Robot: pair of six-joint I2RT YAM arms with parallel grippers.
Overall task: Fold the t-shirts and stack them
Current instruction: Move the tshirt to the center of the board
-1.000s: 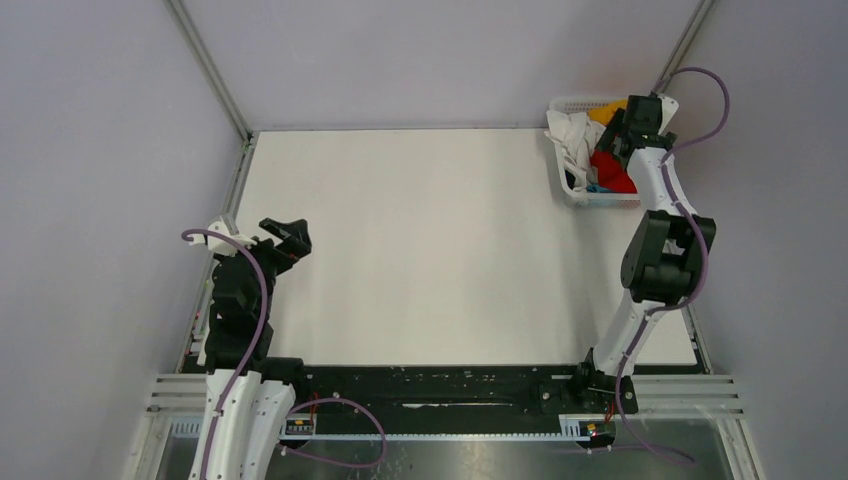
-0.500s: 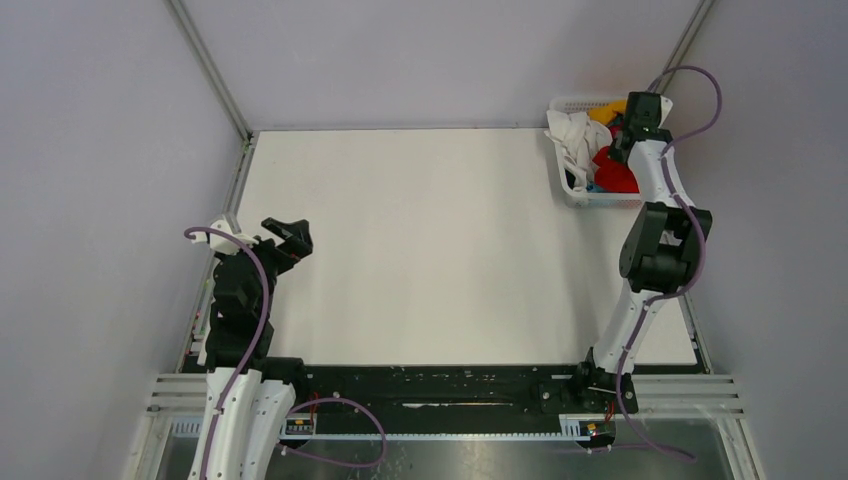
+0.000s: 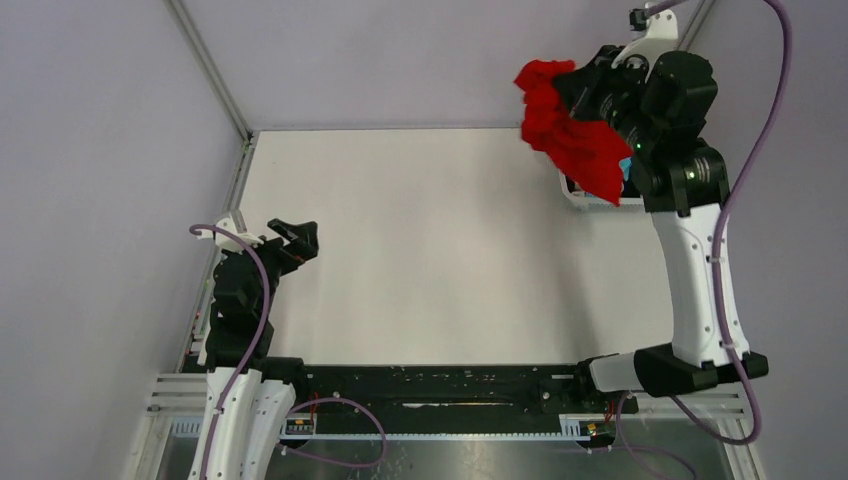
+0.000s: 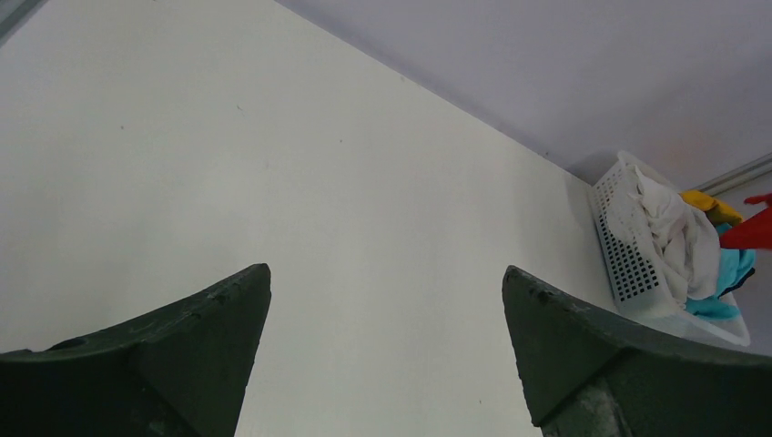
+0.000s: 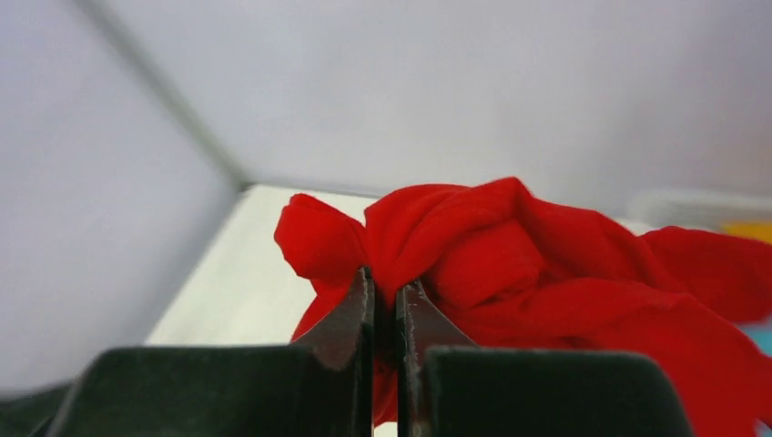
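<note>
One large bright red cloth t-shirt (image 3: 575,145) clamped in my right end effector (image 5: 384,282); fetching step. Next: spread flat on tabletop (image 3: 430,230).

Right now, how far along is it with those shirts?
Barely started. Done: nothing, no shirt lies folded on the table. In hand: the right gripper is shut on the red t-shirt, held in the air by the basket. To do: the white t-shirt, turquoise t-shirt and yellow t-shirt lie bunched in the basket.

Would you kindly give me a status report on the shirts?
Right end effector shut on red t-shirt, held above basket. Left end effector open, empty. Other shirts in basket.
</note>
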